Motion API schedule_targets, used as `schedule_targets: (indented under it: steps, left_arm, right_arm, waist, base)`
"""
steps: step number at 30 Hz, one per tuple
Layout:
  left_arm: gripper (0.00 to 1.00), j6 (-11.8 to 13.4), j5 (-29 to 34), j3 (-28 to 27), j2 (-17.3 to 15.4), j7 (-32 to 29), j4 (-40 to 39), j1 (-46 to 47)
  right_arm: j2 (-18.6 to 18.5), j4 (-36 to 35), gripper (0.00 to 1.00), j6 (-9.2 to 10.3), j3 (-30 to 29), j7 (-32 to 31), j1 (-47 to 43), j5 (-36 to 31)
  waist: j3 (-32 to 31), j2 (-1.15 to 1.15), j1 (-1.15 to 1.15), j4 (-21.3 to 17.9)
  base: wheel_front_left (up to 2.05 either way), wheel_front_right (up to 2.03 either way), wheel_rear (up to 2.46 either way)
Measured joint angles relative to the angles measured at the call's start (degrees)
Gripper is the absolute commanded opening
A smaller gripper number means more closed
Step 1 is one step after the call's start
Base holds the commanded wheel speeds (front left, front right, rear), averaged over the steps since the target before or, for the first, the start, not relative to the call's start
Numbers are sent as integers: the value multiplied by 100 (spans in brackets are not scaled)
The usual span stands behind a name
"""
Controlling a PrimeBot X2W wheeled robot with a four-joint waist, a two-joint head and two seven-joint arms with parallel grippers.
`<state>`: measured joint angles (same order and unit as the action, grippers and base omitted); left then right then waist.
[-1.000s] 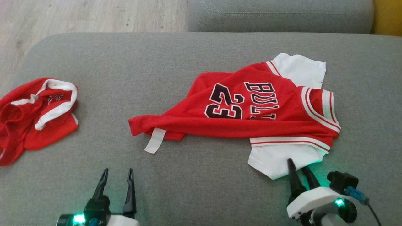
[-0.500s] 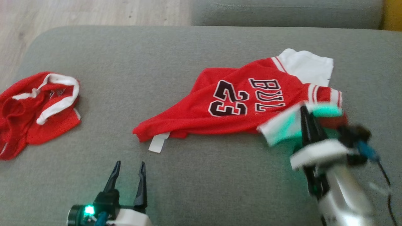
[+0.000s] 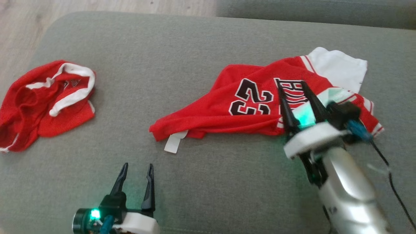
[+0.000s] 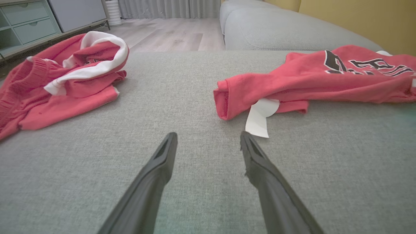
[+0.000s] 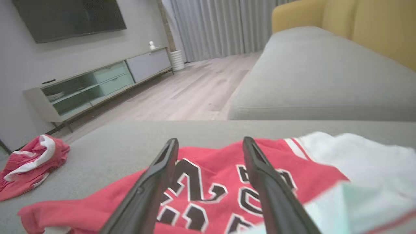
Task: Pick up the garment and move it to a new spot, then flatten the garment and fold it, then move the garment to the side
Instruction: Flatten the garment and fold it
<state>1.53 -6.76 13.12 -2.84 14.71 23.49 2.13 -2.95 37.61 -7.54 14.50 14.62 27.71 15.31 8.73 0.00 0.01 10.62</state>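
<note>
Cushion (image 3: 195, 182) bare; jersey (image 3: 227, 113) right, probably shorts (image 3: 42, 107) left.

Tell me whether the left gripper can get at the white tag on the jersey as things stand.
Probably yes. The left gripper is open, with just bare cushion between it and the tag; the right gripper hovers over the far end of the jersey.

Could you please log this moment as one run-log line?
phase: folding | right gripper: open over jersey, holding nothing | left gripper: open, low over sofa | near white sleeve: folded onto front

Crumpled red shorts (image 3: 45, 104) lie on grey sofa (image 3: 195, 188).
</note>
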Motion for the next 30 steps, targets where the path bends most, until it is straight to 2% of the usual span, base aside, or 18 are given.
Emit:
schedule_targets:
  steps: [6,12,21,30]
  left_arm:
    - [100,4,-31,-67,0,0,-79,-1]
    - [100,4,-15,-119,0,0,-96,-6]
    - [100,-21,-18,-111,0,0,-82,-9]
    - [100,-54,-19,-136,0,0,-78,-9]
  right_arm:
    - [-7,-516,100,0,-732,0,-1024,-133]
    - [0,-593,100,0,-1082,0,-1549,-447]
    - [18,-109,100,0,-1433,0,-1520,-1363]
    - [18,102,100,0,-1696,0,-1109,-1624]
  waist:
    - [-115,0,-1,-278]
    - [-269,0,-1,-520]
    - [-269,0,-1,-402]
    - [-157,0,0,-200]
  base:
    - [0,0,0]
    - [0,0,0]
    - [0,0,0]
    - [0,0,0]
